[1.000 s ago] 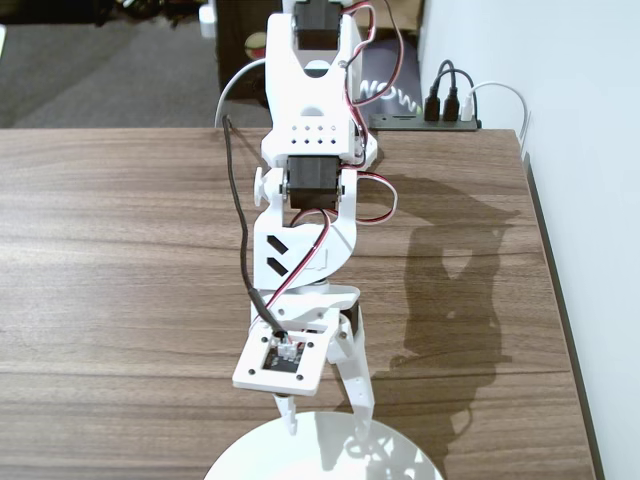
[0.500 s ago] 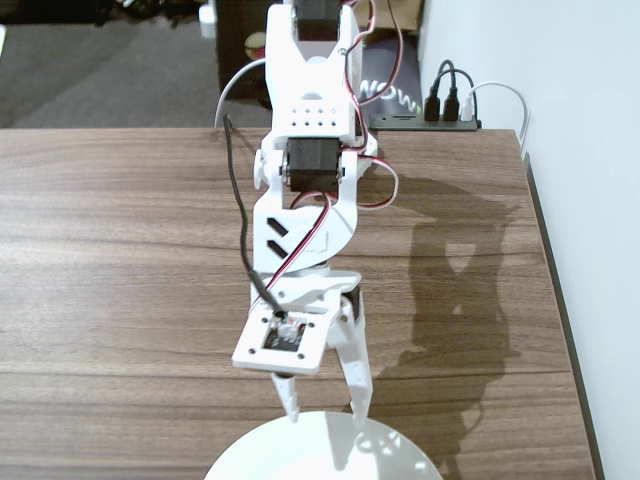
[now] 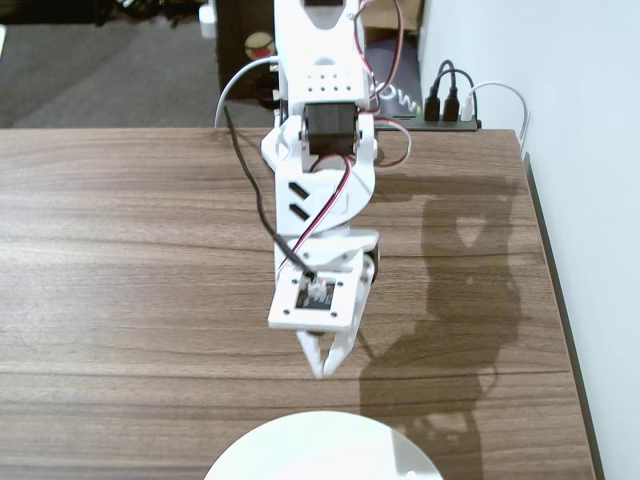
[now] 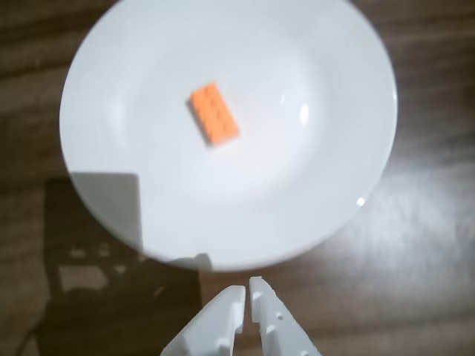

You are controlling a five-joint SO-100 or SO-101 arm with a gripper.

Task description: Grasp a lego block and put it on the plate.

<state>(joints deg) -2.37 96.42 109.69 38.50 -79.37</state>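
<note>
The orange lego block (image 4: pixel 214 113) lies studs-up inside the white plate (image 4: pixel 326 170), left of the plate's centre in the wrist view. In the fixed view only the plate's far rim (image 3: pixel 320 425) shows at the bottom edge, and the block is out of sight there. My gripper (image 3: pixel 325 368) hangs above the wooden table just short of that rim. In the wrist view the gripper (image 4: pixel 247 285) comes in from the bottom edge, its two white fingers pressed together with nothing between them, a little outside the plate's near edge.
The brown wooden table (image 3: pixel 120 260) runs to a right edge by a white wall (image 3: pixel 580 150). A black power strip with plugs (image 3: pixel 440 105) sits behind the table at the back right. My arm's shadow (image 3: pixel 450 300) falls to the right of the gripper.
The gripper has drawn back from over the plate's rim and risen toward the arm's base. Its fingers, spread apart before, have closed together.
</note>
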